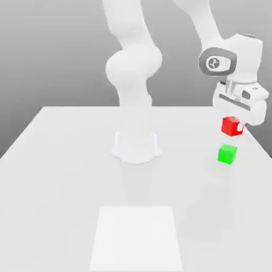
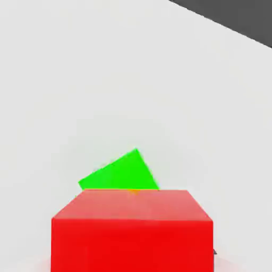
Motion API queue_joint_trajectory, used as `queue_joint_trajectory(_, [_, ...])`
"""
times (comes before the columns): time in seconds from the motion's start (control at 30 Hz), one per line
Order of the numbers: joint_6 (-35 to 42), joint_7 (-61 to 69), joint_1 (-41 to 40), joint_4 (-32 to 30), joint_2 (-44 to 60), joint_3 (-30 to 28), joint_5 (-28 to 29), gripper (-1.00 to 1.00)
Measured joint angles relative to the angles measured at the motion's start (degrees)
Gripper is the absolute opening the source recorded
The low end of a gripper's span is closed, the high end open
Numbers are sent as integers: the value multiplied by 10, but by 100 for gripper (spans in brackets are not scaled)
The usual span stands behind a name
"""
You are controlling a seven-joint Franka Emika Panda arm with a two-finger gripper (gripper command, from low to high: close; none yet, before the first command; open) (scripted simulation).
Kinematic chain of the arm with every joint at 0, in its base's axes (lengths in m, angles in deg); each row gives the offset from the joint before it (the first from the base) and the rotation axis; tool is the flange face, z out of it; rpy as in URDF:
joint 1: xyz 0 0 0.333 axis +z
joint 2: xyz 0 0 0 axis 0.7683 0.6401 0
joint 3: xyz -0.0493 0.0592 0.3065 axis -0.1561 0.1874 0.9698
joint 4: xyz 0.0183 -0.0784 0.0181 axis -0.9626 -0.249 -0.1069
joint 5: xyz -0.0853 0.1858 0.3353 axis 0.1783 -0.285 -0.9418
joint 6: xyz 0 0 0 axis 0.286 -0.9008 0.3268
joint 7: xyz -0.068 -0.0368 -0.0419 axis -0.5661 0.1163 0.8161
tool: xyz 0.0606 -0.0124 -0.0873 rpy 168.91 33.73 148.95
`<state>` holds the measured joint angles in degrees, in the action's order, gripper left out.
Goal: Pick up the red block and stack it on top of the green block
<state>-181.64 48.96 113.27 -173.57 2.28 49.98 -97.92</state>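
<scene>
The red block point(image 1: 231, 126) hangs in the air at the exterior view's right, with my gripper point(image 1: 235, 126) shut on it. Below it, the green block point(image 1: 227, 154) rests on the white table point(image 1: 64, 175), with a clear gap between the two cubes. In the hand view the red block point(image 2: 133, 228) sits close in front of the camera and covers part of the green block point(image 2: 119, 172), whose top face shows just beyond the red cube's upper edge.
The arm's round white base point(image 1: 136, 146) stands at the table's middle back. A pale square patch point(image 1: 136, 237) lies on the table near the front edge. The table's right edge runs close to the green block.
</scene>
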Motion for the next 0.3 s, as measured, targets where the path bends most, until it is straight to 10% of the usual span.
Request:
queue_joint_trajectory(0.2, [-111,-86,-22,2,118,-11,128,-100])
queue_joint_trajectory(0.23, [-121,-100,-23,2,128,-18,149,100])
queue_joint_trajectory(0.3, [-121,-100,-27,2,128,-18,149,100])
